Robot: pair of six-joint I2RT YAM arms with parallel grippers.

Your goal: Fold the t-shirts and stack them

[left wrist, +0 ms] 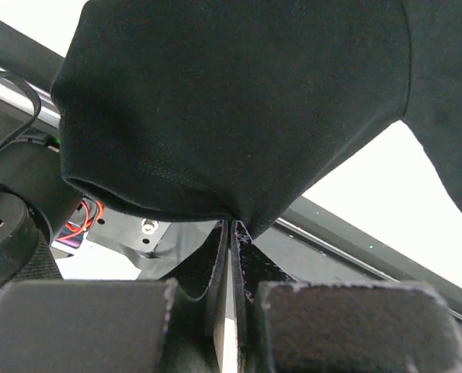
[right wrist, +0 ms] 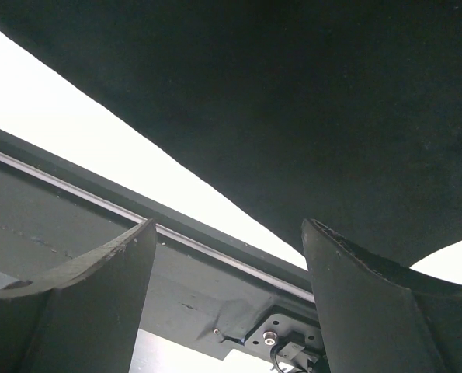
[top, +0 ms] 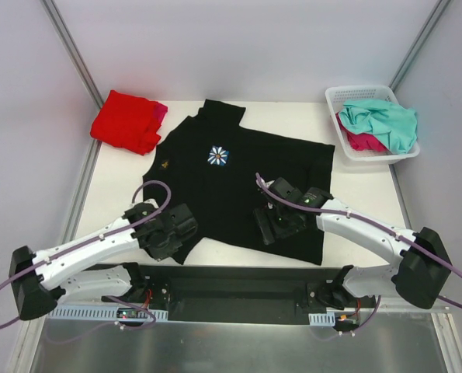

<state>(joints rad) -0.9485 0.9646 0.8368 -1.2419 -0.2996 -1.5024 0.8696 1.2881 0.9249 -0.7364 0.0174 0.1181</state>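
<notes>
A large black t-shirt (top: 238,179) with a white daisy print (top: 218,155) lies spread over the table's middle. My left gripper (top: 171,231) is at its near left corner; in the left wrist view the gripper (left wrist: 232,227) is shut, pinching a fold of the black cloth (left wrist: 231,101) at its tips. My right gripper (top: 281,221) hovers over the shirt's near right part and stands open (right wrist: 227,225), with nothing between its fingers; the black cloth (right wrist: 293,101) lies beyond them. A folded red t-shirt (top: 124,120) with a magenta one (top: 160,112) under it sits back left.
A white lattice basket (top: 351,95) at the back right holds a teal-mint shirt (top: 386,120) over a magenta-pink one (top: 363,141). The table's near edge and a dark metal rail (top: 238,281) run just to the near side of both grippers.
</notes>
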